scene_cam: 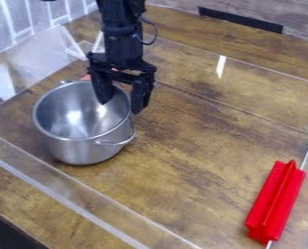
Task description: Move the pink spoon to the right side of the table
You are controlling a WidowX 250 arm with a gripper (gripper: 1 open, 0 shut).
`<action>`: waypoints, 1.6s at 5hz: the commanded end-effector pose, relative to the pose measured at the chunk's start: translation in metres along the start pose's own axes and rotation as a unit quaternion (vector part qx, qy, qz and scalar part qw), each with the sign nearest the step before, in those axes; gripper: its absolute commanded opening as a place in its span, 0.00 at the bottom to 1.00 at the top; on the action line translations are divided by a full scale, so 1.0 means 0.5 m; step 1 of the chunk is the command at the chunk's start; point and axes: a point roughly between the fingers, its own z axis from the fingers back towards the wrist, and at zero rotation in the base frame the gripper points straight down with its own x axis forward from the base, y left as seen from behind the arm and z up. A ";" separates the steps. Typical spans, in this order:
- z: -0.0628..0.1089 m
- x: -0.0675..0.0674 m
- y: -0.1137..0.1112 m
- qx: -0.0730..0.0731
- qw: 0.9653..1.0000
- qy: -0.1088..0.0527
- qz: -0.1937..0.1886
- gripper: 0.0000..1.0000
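Although the task named a small salmon-pink plastic spoon, only a partly hidden salmon-pink object could be made out in the single camera view at this moment. It lay on the table behind the round steel pot (81, 124) and the arm, and its long axis could not be judged.

The black two-fingered pincer (121, 94) pointed straight down with its jaws spread wide and the pot's wall between them. It stood at the pot's far right rim; one finger appeared over the bowl and the other at or just outside the wall.

The pot sat on the left half of the dark brown wood-plank tabletop (208, 146). The long bright red ridged bar (276, 200) lay near the right front edge, well apart from the pincer, and was not the task's object.

In my judgement, the pincer was moving the pot by its wall, with the spoon lying behind the pot. The spoon's carry would run rightward across open tabletop. Only one arm was present.
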 end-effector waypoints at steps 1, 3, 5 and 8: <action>0.035 0.010 0.030 0.005 0.999 -0.028 0.035 1.00; 0.032 -0.002 0.051 0.003 0.997 -0.022 0.073 1.00; 0.056 -0.017 0.068 -0.015 0.997 -0.025 0.075 1.00; 0.087 -0.026 0.042 -0.039 0.998 -0.027 0.037 1.00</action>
